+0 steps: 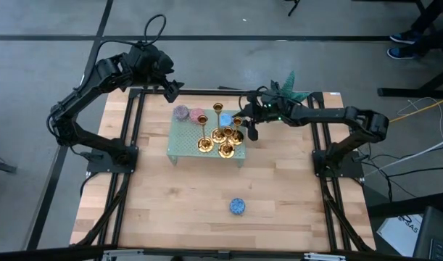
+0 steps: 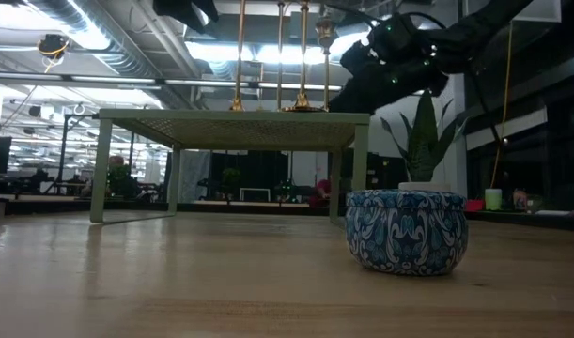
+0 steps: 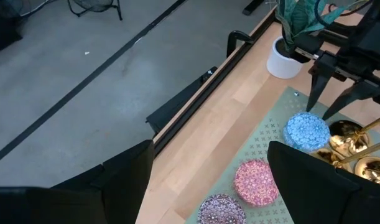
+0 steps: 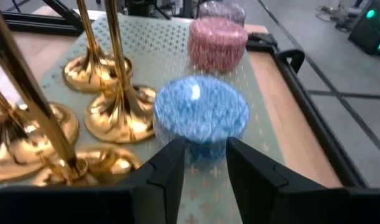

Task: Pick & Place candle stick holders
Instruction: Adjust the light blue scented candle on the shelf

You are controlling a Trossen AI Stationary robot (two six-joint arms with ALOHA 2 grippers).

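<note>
Several shiny gold candlestick holders point(image 1: 220, 139) stand upright on their round bases on a pale green perforated stand point(image 1: 183, 141); their bases also show in the right wrist view point(image 4: 118, 118). My right gripper point(image 1: 249, 130) is open, at the stand's right side. Its fingertips point(image 3: 314, 102) hang just short of a round blue candle point(image 4: 202, 112) on the stand, with the holders beside it. My left gripper point(image 3: 208, 180) is open and empty, high over the table's far left edge point(image 1: 170, 88).
A pink candle point(image 1: 198, 114) and a purple-grey candle point(image 1: 181, 112) sit on the stand's far left part. A second blue patterned candle point(image 1: 238, 206) stands on the wooden table toward its near edge. A potted plant point(image 1: 290, 87) stands at the far edge, behind my right arm.
</note>
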